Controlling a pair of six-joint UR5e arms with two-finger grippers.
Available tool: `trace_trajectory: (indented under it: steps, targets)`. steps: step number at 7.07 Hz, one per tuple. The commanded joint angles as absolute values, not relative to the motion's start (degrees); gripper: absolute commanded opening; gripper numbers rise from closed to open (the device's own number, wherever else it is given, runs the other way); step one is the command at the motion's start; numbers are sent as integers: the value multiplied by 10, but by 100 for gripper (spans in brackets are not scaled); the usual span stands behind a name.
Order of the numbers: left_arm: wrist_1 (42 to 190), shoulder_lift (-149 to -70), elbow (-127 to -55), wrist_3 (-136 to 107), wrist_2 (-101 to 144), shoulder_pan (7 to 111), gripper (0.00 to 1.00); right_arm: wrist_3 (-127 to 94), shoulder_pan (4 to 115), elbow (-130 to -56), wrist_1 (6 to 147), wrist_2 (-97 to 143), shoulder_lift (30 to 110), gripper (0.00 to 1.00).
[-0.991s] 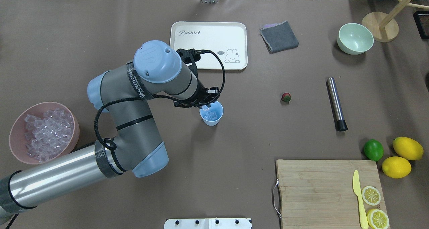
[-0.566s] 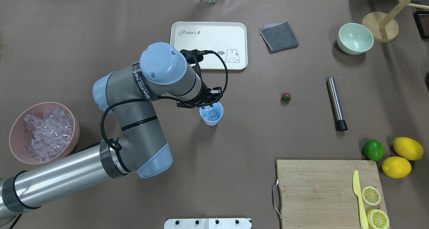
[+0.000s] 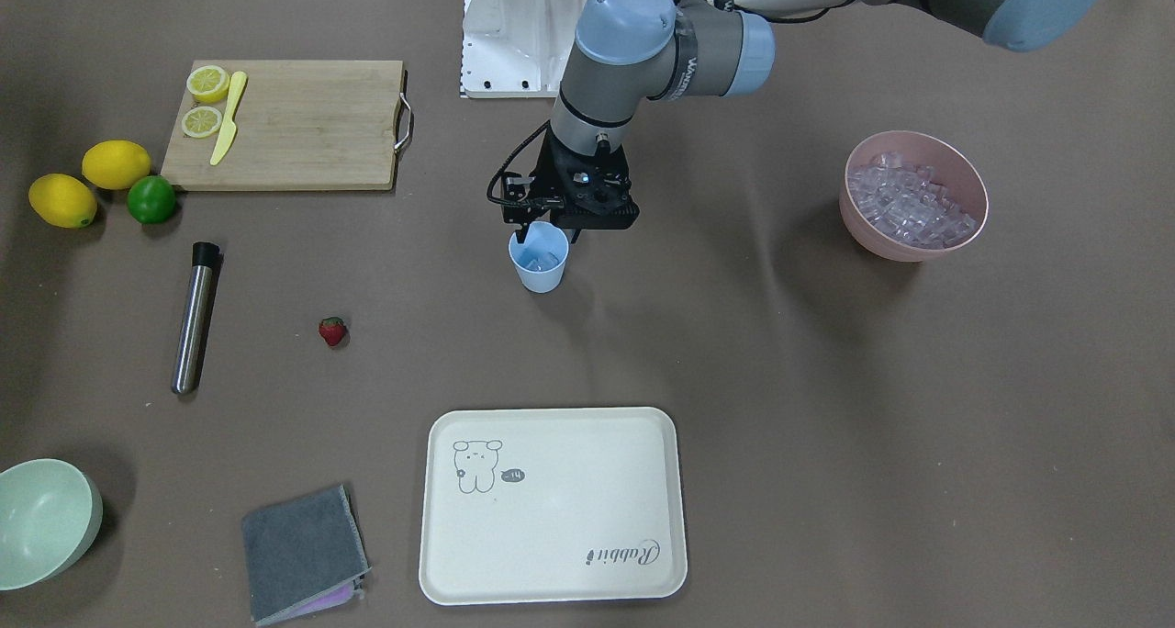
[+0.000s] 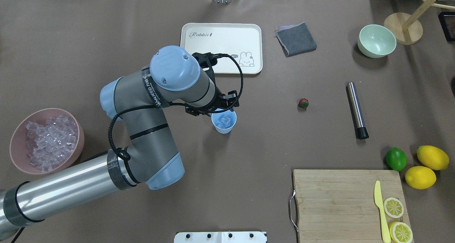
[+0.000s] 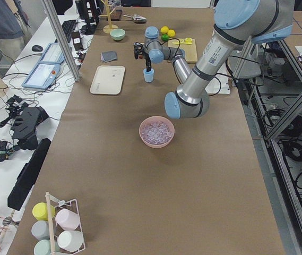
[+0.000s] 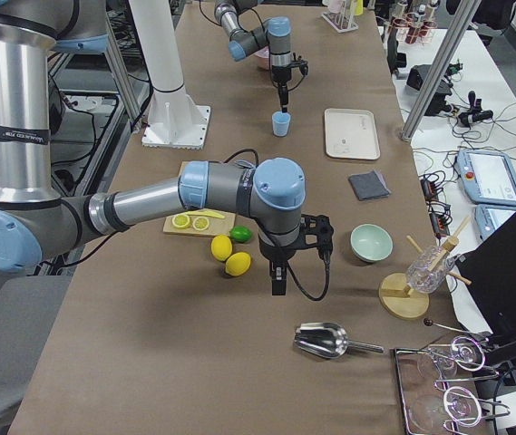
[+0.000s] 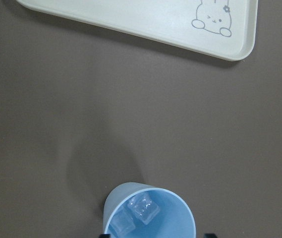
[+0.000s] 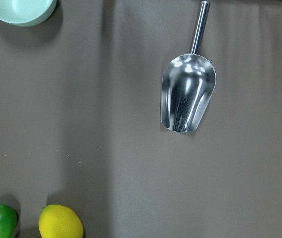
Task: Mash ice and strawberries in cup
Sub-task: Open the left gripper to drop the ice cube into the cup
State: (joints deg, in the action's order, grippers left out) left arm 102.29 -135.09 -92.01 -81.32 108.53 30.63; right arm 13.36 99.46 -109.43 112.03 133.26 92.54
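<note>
Cream tray sits far across the desk, a folded grey cloth beside it, a pale green bowl further right. A steel cylinder lies flat. Lime and two lemons cluster by the cutting board, which carries a yellow knife and two lemon slices.
</note>
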Motion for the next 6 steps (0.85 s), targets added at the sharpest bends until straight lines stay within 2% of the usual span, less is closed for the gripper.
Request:
trace_trajectory:
  steps: [1, 2, 6]
  targets:
    - [1020, -1344, -940, -810, 1096, 314, 96, 134, 995, -1093, 1120, 1333, 925, 100]
    - [1016, -1319, -959, -796, 1135, 336, 96, 134, 994, -1093, 1120, 1333, 925, 100]
    - [1016, -1129, -1083, -640, 1273, 478, 97, 134, 994, -1092, 1121, 1333, 925, 100]
